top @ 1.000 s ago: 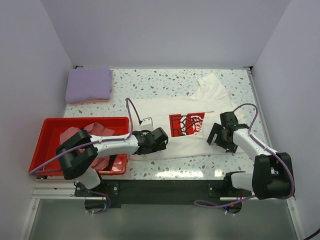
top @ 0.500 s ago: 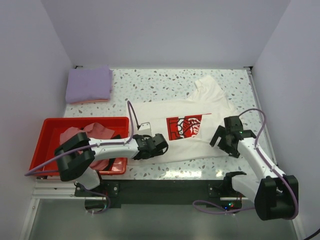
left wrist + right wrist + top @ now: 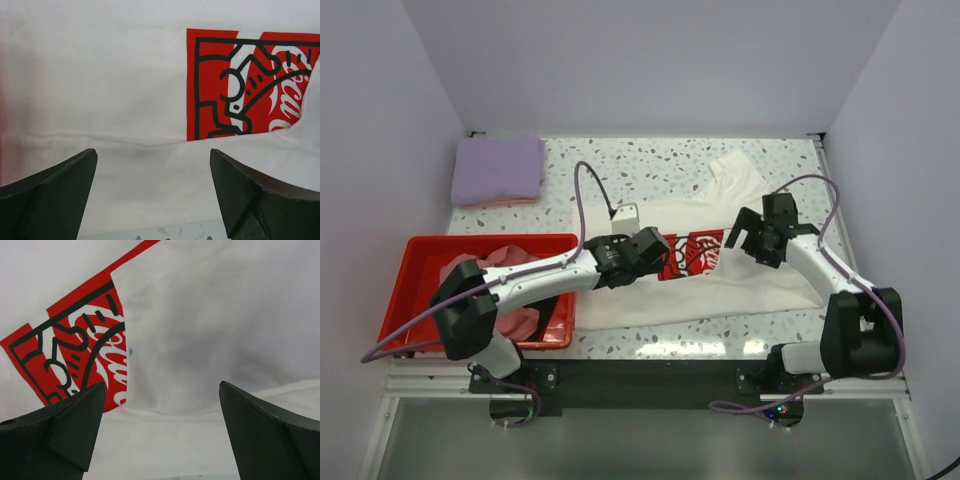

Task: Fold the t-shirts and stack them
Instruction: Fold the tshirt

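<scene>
Fingers [image 3: 50, 195] of left gripper [image 3: 655, 247] and right gripper [image 3: 748, 243] spread wide, empty, above cream-white cloth t-shirt with red rectangular print [image 3: 720, 290] on speckled worktop [image 3: 620, 160].

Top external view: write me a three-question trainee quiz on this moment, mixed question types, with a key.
1. True or false: the white t-shirt lies folded on top of the lavender t-shirt.
2. Where on the table is the lavender t-shirt? A far left; B near right; C centre.
3. Fill in: the left gripper and the right gripper are both over the white t-shirt, with their jaws ____.

Key: 1 false; 2 A; 3 open.
</scene>
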Robot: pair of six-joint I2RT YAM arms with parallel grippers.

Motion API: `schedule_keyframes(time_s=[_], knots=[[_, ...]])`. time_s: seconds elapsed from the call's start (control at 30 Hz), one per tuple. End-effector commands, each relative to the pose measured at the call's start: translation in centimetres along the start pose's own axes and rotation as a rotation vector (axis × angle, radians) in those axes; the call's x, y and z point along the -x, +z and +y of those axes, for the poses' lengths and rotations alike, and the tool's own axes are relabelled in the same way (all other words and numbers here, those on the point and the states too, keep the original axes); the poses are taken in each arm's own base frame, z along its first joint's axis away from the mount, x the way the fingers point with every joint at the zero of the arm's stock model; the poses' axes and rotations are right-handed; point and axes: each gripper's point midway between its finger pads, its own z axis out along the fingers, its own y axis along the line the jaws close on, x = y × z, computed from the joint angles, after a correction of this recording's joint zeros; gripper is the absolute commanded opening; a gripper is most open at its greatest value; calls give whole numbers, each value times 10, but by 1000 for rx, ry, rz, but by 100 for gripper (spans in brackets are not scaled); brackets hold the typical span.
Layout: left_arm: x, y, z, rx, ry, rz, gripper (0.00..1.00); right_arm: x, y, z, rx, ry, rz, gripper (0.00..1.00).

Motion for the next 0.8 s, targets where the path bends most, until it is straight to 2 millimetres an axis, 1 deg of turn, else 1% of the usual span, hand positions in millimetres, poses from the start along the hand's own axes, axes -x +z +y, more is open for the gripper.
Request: schedule_keyframes(time_s=[0.0, 0.03, 0.07, 0.1, 0.17, 0.2, 0.23, 0.3, 0.43, 0.5, 0.63, 0.67, 0.7, 0.73, 0.77], knots=[[25, 11, 7, 7, 5, -33, 100, 21, 19, 22, 83, -3, -51, 99], [26, 12, 9, 1, -2, -31, 100, 20, 27, 14, 40, 7, -50, 99], [29, 11, 9, -13, -10, -34, 100, 10, 35, 7, 6, 16, -9, 99], [27, 13, 14, -13, -12, -29, 100, 5, 40, -1, -32, 18, 2, 99], [33, 13, 19, -21, -34, -39, 100, -4, 45, -15, -86, 28, 23, 99], [32, 14, 23, -11, -34, -38, 100, -14, 48, -23, -110, 34, 42, 99], [34, 16, 28, 2, -38, -40, 100, -17, 48, -29, -131, 46, 46, 99], [36, 15, 32, 10, -38, -39, 100, -27, 46, -46, -186, 57, 62, 99], [42, 15, 38, 33, -43, -53, 100, -39, 40, -73, -265, 77, 100, 99], [47, 15, 40, 37, -52, -60, 100, -48, 38, -80, -272, 82, 128, 99], [55, 16, 46, 54, -69, -75, 100, -54, 33, -86, -282, 83, 143, 99], [56, 16, 47, 57, -74, -78, 100, -53, 29, -95, -307, 111, 140, 99], [59, 16, 47, 57, -81, -83, 100, -56, 27, -98, -319, 118, 142, 99], [62, 17, 49, 63, -86, -86, 100, -56, 24, -103, -337, 129, 133, 99], [63, 18, 49, 66, -89, -88, 100, -55, 20, -104, -334, 134, 120, 99]])
